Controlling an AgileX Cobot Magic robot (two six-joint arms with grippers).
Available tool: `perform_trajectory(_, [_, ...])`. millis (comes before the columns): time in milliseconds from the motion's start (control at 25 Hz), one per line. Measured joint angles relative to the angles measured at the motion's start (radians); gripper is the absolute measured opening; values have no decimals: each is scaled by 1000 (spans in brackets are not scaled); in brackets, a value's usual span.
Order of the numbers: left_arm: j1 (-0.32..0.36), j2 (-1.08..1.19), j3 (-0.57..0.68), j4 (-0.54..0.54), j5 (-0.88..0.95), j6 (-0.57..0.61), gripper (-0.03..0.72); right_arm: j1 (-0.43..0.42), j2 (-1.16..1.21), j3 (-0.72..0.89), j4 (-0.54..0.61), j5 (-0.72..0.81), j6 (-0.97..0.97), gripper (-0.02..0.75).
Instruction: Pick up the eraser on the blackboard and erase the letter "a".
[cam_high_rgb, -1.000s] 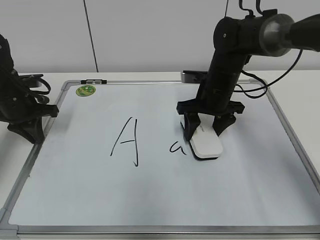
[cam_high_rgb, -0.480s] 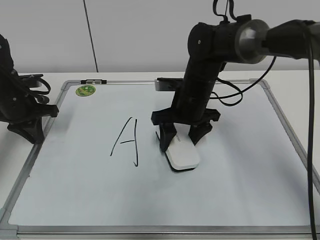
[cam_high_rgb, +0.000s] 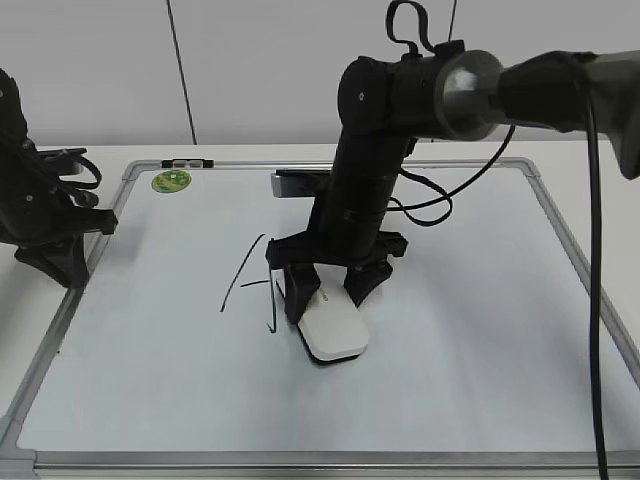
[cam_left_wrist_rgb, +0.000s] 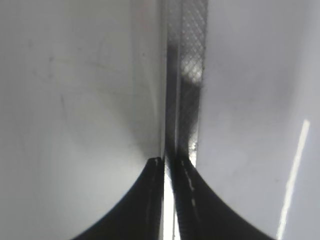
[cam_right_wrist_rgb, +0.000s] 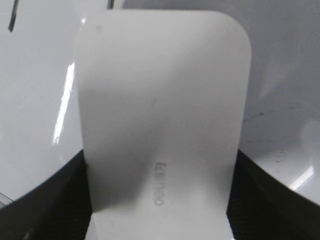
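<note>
- The right hand (cam_high_rgb: 325, 297), at frame centre in the exterior view, is clamped on the eraser (cam_high_rgb: 333, 333), one finger on each long side, pressing it flat on the blackboard (cam_high_rgb: 480, 380).
- No small letter "a" shows; it is either wiped or under the eraser, I cannot tell which.
- The eraser sits just beside the tall capital A (cam_high_rgb: 250, 285), at its right stroke. Judged: keep even downward pressure and short strokes, steering away from that capital.
- The left hand (cam_left_wrist_rgb: 169, 167), at the board's left frame, is pinched nearly closed and steadies the board.
- No containers in view.
</note>
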Motion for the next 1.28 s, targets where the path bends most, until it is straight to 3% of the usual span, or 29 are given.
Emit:
perform_trajectory(640, [0,0,0,0,0,0,55,-202,-2,0,-11,0,0,525])
perform_trajectory(840, [0,0,0,0,0,0,55,-218,-64,13,-37,2,-7,525])
perform_trajectory(960, [0,0,0,0,0,0,55,-218,-151,13,-118,2,35,525])
perform_trajectory(1160, [0,0,0,0,0,0,55,-220,-194,13,-354,6,180,525])
perform_trajectory(1280, [0,0,0,0,0,0,55,-242,-194,13,-399,6,205,525])
